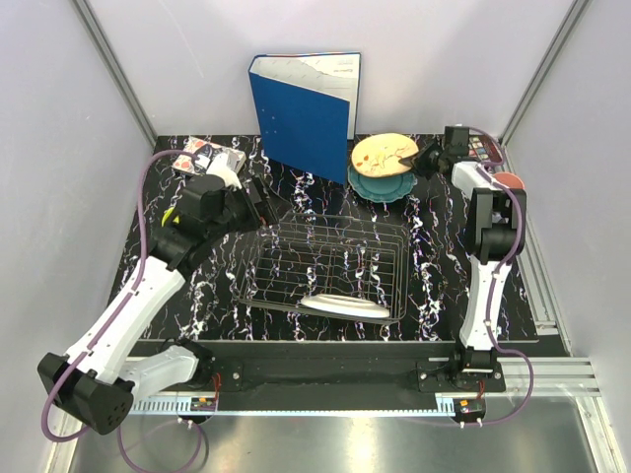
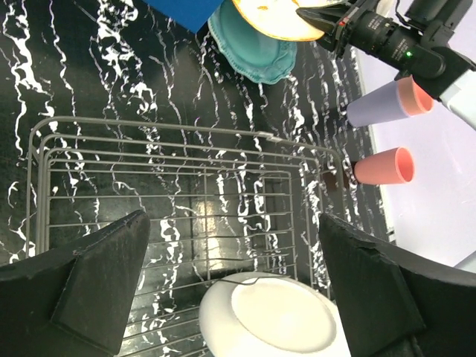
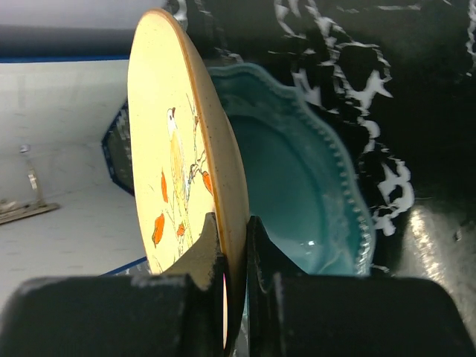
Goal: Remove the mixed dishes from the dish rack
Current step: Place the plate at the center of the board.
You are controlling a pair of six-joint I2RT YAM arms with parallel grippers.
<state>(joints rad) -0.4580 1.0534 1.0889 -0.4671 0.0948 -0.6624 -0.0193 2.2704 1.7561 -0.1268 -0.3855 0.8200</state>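
The cream plate [image 3: 175,141], pinched at its rim by the right gripper [image 3: 234,238], is hanging tilted just over the teal plate [image 3: 312,201]. Stacking seems to be under way; lowering it flat, then releasing, is looking like the next move. The left gripper [image 2: 232,223] is hovering wide open above the dish rack [image 2: 171,160], a white plate [image 2: 275,320] lying beneath it.

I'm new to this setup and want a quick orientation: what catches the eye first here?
The right arm's fingers pinch a cream round plate with a bird painting, tilted over a scalloped teal plate at the back right. A tall blue binder stands behind the dark wire dish rack, where one white plate lies.
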